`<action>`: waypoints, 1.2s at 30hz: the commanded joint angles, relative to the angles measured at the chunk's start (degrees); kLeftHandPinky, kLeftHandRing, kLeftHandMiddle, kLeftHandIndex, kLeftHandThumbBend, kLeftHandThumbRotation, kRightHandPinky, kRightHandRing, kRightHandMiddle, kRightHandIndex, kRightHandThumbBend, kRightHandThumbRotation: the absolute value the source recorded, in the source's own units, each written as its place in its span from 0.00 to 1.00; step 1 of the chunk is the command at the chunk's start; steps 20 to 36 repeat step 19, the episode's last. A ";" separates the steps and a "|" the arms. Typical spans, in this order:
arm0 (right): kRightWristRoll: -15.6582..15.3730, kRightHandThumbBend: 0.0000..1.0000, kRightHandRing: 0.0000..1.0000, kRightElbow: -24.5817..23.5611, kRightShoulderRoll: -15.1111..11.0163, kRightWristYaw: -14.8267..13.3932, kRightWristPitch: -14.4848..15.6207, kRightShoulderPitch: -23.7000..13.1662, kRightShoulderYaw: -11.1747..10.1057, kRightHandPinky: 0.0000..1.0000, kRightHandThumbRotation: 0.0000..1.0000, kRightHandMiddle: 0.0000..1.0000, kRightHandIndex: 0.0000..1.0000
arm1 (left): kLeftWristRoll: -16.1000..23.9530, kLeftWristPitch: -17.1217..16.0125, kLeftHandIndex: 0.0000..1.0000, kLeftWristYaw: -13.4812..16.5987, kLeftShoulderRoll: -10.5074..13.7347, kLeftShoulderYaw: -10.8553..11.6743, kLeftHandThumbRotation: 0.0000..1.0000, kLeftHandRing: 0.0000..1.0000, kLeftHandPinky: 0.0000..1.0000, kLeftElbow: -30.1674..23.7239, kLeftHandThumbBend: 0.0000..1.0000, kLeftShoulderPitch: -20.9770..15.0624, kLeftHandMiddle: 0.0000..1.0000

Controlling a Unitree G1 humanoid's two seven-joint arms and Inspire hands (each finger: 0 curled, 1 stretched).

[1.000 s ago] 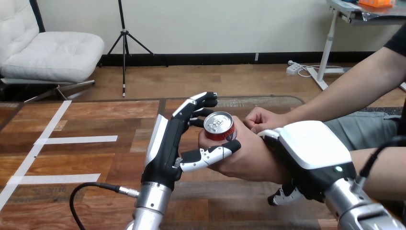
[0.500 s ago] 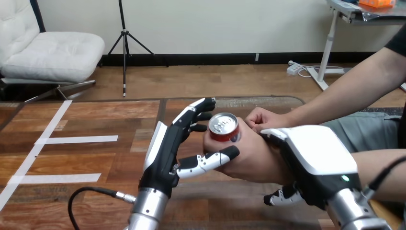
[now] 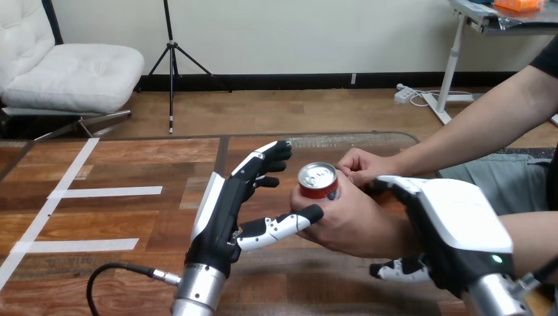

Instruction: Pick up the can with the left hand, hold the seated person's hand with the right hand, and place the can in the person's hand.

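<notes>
The person's hand (image 3: 349, 220) is gripping the can (image 3: 318, 182) above the table (image 3: 131, 217), toward its far edge. The left hand (image 3: 227, 210) is hanging wide open just beside it, and the right hand (image 3: 454, 230) is open around the person's wrist (image 3: 389, 236).

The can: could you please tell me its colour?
The can is red with a silver top; head view shows it best.

Wooden table (image 3: 141, 158), white tape strips (image 3: 105, 191) — wood floor (image 3: 276, 108), white armchair (image 3: 72, 72), black tripod (image 3: 172, 46), pale wall (image 3: 296, 33)
</notes>
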 commanded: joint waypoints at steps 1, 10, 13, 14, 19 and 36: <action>1.16 0.83 0.84 -2.77 1.03 -3.16 -0.66 -0.54 -2.27 0.79 0.02 0.82 0.81 | -0.60 0.46 0.80 -0.08 0.14 1.13 0.35 0.79 0.72 -4.00 0.86 -0.60 0.81; 1.59 0.82 0.84 -2.10 0.79 -4.73 -0.57 0.19 -2.71 0.79 0.02 0.82 0.80 | -0.31 0.43 0.80 -0.02 0.53 1.35 0.34 0.79 0.72 -5.20 0.83 1.06 0.81; 1.97 0.82 0.85 -2.04 0.61 -4.69 -0.70 0.24 -2.92 0.79 0.03 0.82 0.80 | -0.03 0.51 0.80 0.20 0.64 1.46 0.33 0.79 0.72 -5.55 0.83 1.49 0.81; 2.07 0.82 0.85 -2.03 0.53 -4.69 -0.77 0.26 -2.99 0.79 0.03 0.82 0.80 | 0.12 0.57 0.80 0.30 0.69 1.49 0.33 0.79 0.72 -5.68 0.83 1.62 0.81; 2.43 0.82 0.85 -2.37 0.43 -4.57 -0.88 0.62 -3.31 0.79 0.04 0.82 0.80 | 0.64 1.12 0.80 0.60 0.79 1.66 0.34 0.79 0.72 -6.65 0.82 2.40 0.81; 2.43 0.82 0.85 -2.37 0.43 -4.57 -0.88 0.62 -3.31 0.79 0.04 0.82 0.80 | 0.64 1.12 0.80 0.60 0.79 1.66 0.34 0.79 0.72 -6.65 0.82 2.40 0.81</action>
